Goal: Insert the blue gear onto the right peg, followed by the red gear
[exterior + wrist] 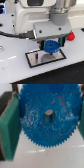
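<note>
Blue gear [50,47] gripped in hand [50,44] over white plate [35,59]; red gear [73,36] well apart

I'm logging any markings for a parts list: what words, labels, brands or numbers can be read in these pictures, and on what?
None can be read. The blue gear, the hand holding it and the black-bordered plate show no lettering in either view; the pictures are small and blurred.

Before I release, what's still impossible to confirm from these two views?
- Right peg: only a dark stub shows below the blue gear in the exterior view; the wrist view shows only a blurred grey shape in the hub hole.
- Twin peg: behind the pincer.
- Red gear: only a sliver shows beside the arm.
- Seating depth: unclear.
</note>
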You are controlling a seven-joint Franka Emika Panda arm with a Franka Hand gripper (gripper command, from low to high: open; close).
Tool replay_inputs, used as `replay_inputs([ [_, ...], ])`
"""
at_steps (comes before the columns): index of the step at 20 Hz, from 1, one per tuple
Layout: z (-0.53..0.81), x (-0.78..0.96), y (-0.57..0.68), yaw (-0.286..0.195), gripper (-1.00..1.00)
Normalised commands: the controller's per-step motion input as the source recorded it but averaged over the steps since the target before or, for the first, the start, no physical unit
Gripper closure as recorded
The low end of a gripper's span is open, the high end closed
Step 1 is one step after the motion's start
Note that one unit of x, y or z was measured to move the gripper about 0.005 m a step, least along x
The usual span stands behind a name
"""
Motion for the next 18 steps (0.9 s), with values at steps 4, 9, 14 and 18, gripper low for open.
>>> replay_inputs([
  [4, 0.01, 0.06, 0.01, 0.000, 1.00],
  [9, 0.40, 0.09, 0.03, 0.000, 1.00],
  [14, 0.14, 0.18, 0.03, 0.000, 1.00],
  [18, 0.19, 0.40, 0.10, 0.000, 1.00],
])
